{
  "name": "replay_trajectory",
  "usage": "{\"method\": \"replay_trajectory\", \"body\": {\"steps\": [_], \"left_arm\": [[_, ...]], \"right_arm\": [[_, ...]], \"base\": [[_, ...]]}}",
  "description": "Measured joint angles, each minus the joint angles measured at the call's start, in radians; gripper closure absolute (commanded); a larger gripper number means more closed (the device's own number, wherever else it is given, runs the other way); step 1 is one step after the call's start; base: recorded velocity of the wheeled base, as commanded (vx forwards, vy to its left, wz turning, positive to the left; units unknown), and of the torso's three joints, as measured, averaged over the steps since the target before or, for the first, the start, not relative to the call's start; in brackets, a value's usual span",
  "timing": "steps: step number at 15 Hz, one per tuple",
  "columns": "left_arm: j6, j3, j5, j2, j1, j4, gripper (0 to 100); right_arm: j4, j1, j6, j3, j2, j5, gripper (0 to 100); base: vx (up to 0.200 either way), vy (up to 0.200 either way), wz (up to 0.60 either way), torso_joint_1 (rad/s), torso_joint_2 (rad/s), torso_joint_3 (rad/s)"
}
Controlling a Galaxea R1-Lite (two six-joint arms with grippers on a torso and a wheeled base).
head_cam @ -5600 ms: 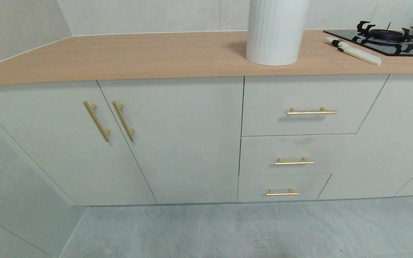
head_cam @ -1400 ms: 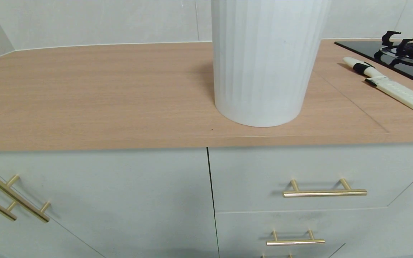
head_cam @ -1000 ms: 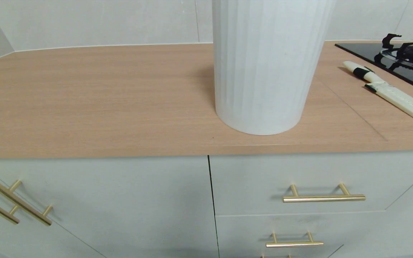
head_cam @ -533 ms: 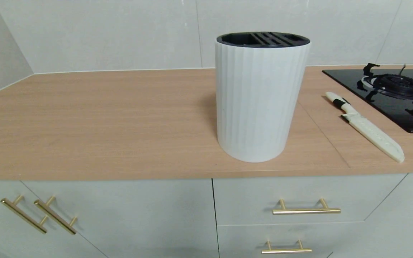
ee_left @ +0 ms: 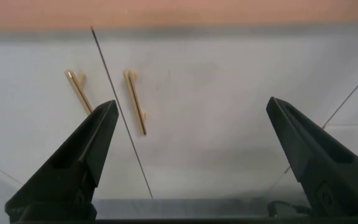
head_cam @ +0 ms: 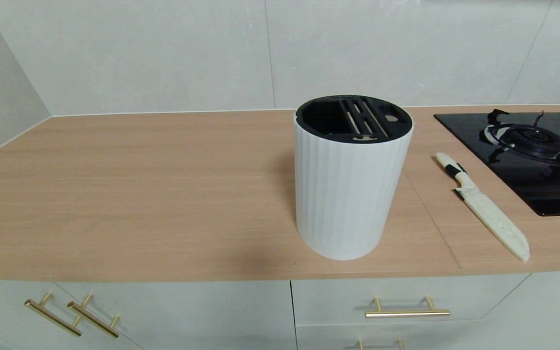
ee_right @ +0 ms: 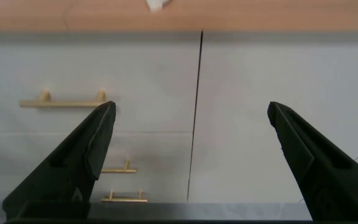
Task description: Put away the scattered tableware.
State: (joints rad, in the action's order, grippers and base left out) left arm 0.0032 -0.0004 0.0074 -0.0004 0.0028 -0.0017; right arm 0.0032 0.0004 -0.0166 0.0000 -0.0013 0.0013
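Note:
A white ribbed knife holder (head_cam: 350, 194) with a black slotted top stands upright near the front of the wooden counter (head_cam: 139, 194). To its right a cream knife (head_cam: 484, 211) with a black band on its handle lies flat on the counter, blade tip toward the front edge. My left gripper (ee_left: 188, 124) is open and faces the cabinet doors below the counter. My right gripper (ee_right: 191, 130) is open too, facing the drawer fronts, with the knife's tip (ee_right: 156, 5) just showing over the counter edge above it.
A black gas hob (head_cam: 523, 150) sits at the back right of the counter. A tiled wall runs behind and along the left. Below are cabinet doors with brass handles (head_cam: 73, 318) and drawers with brass handles (head_cam: 406, 313).
The whole head view has shifted: the camera rose from facing the cabinet fronts to looking down on the counter, so the holder's slotted top and the full knife now show. The objects themselves stayed put.

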Motion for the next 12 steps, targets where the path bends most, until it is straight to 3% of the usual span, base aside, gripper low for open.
{"method": "replay_trajectory", "body": {"steps": [12], "left_arm": [[0.0, -0.001, 0.0, 0.0, 0.0, 0.0, 0]], "right_arm": [[0.0, 0.0, 0.0, 0.0, 0.0, 0.0, 0]], "base": [[0.0, 0.0, 0.0, 0.261, -0.54, -0.28]]}}
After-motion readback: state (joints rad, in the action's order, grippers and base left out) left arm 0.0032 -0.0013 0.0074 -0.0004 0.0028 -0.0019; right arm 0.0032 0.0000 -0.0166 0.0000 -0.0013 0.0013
